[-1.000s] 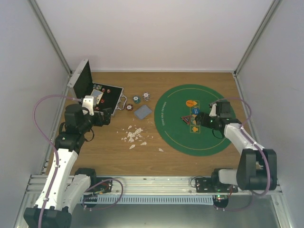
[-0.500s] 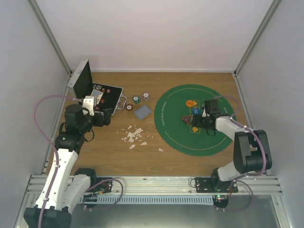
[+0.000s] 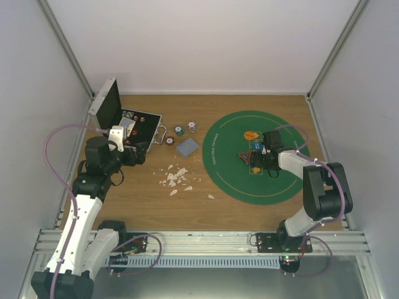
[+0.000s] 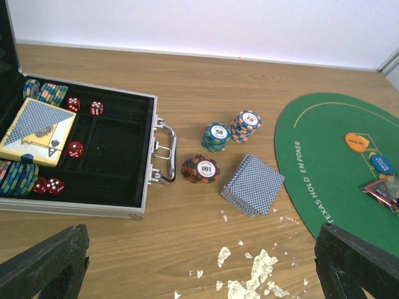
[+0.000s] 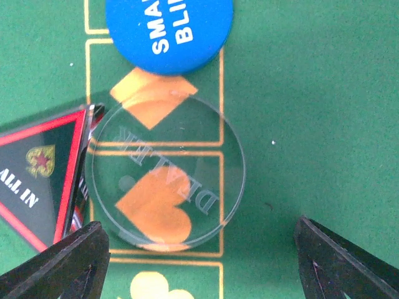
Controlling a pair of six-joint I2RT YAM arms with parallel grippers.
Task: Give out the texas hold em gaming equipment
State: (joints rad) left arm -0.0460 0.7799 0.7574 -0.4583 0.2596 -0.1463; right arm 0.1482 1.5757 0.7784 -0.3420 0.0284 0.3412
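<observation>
Most of the poker gear sits in two groups. On the green poker mat (image 3: 274, 187), right of centre in the top view, a clear round dealer button (image 5: 165, 171) lies flat over the printed orange heart. Its left edge overlaps a corner of the red-black triangular "ALL IN" token (image 5: 37, 180). The blue small-blind button (image 5: 169, 31) lies just above the clear one, close to touching it, and an orange button (image 4: 356, 142) sits further up the mat.

The right gripper (image 5: 202, 261) is low over the mat with its jaws wide. One finger shows in each lower corner of the wrist view. The dealer button lies between and just ahead of them, and nothing is held.

On the bare wooden bench (image 3: 187, 205), between the mat and the case, are three short chip stacks. They are marked 50 (image 4: 217, 137), 10 (image 4: 246, 126) and 100 (image 4: 200, 169). A stacked deck of blue-backed cards (image 4: 252, 184) lies beside them, and white crumbled scraps (image 4: 249, 274) are scattered lower in the frame.

At upper left the aluminium case (image 4: 143, 187) stands open. It holds more chips, red dice (image 4: 75, 149) and a boxed deck (image 4: 37, 131).

The left gripper (image 4: 199, 265) hangs above the bench near the case with its jaws spread fully, holding nothing.
</observation>
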